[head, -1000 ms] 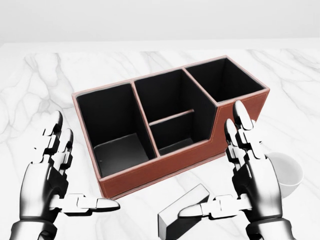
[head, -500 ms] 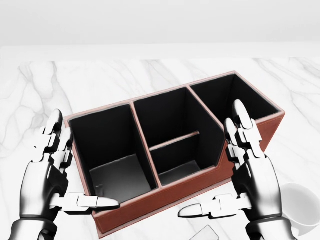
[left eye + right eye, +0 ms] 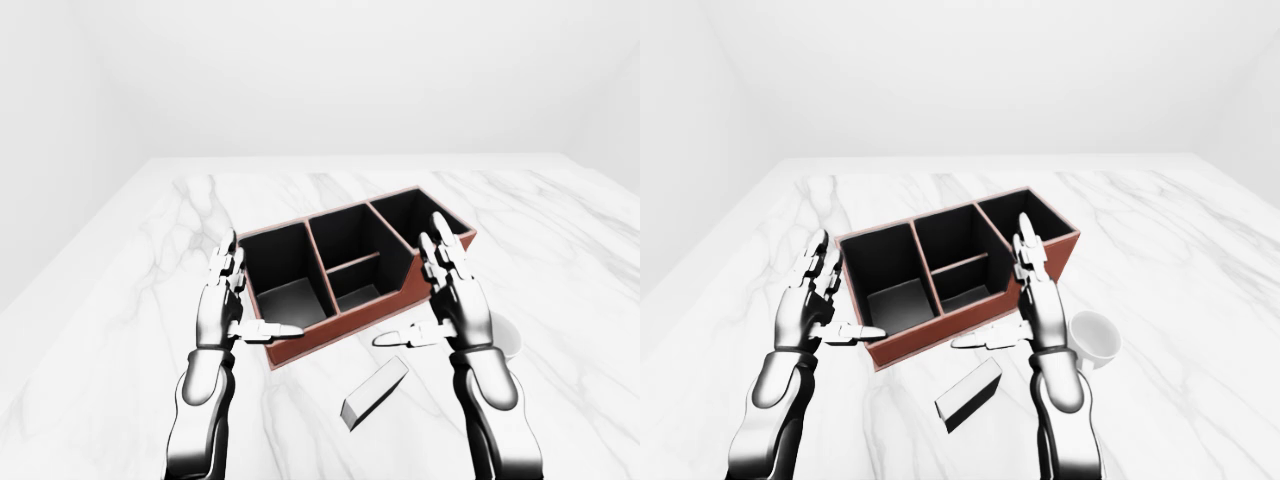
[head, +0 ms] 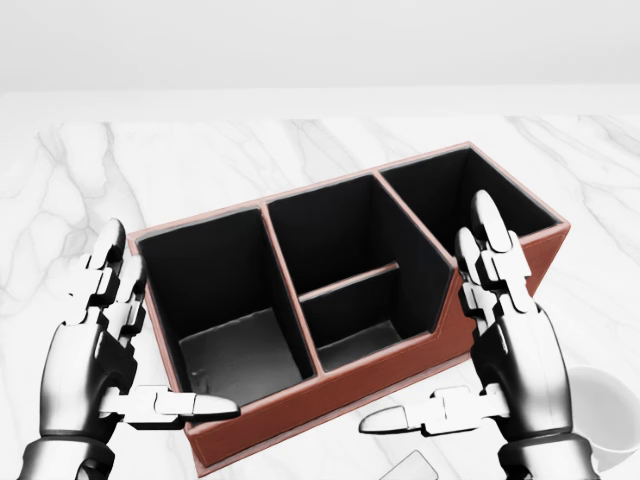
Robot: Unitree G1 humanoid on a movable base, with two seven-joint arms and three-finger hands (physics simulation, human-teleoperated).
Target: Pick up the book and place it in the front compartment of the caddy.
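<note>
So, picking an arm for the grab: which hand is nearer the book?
Right. The right hand hovers open just above the book in the right-eye view, its thumb almost over it. The left hand is open, far off to the view's left, beside the caddy.

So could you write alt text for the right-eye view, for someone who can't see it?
Two silver robot hands, left and right, hover open and empty on either side of a red-brown caddy with black compartments on a white marble table. A book lies below the caddy; a white cup sits right.
</note>
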